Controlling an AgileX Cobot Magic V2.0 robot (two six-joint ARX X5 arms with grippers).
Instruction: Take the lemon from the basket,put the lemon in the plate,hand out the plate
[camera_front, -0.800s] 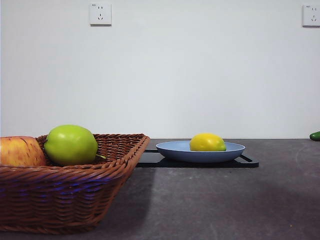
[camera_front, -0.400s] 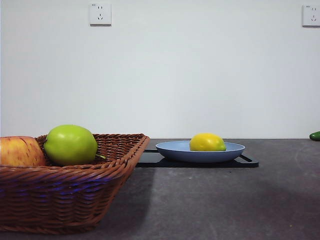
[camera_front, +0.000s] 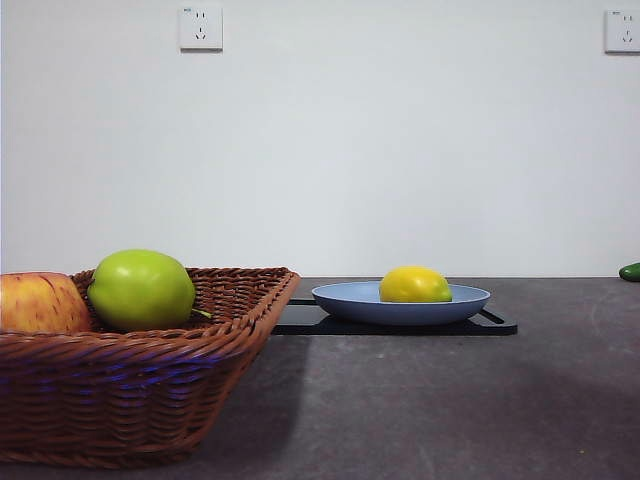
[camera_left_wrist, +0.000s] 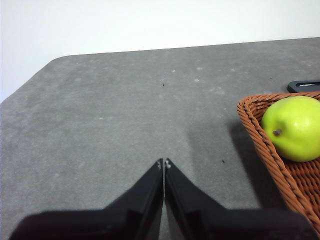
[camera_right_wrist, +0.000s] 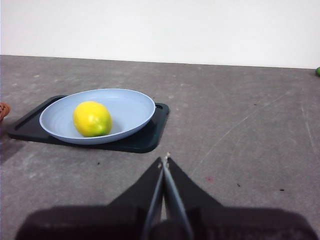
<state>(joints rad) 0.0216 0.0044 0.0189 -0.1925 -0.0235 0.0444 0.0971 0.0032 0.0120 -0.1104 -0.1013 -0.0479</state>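
Note:
The yellow lemon (camera_front: 415, 285) lies in the light blue plate (camera_front: 340, 297), which sits on a flat black tray (camera_front: 495, 324). The right wrist view shows the lemon (camera_right_wrist: 92, 118) in the plate (camera_right_wrist: 135, 107) too. The brown wicker basket (camera_front: 130, 385) stands near at the left; its corner shows in the left wrist view (camera_left_wrist: 260, 140). My left gripper (camera_left_wrist: 163, 162) is shut and empty over bare table beside the basket. My right gripper (camera_right_wrist: 164, 161) is shut and empty, back from the plate. Neither arm shows in the front view.
A green apple (camera_front: 141, 290) and a red-yellow apple (camera_front: 40, 303) lie in the basket; the green apple shows in the left wrist view (camera_left_wrist: 292, 127). A small green thing (camera_front: 630, 271) sits at the far right table edge. The black tray (camera_right_wrist: 145, 137) has handle slots.

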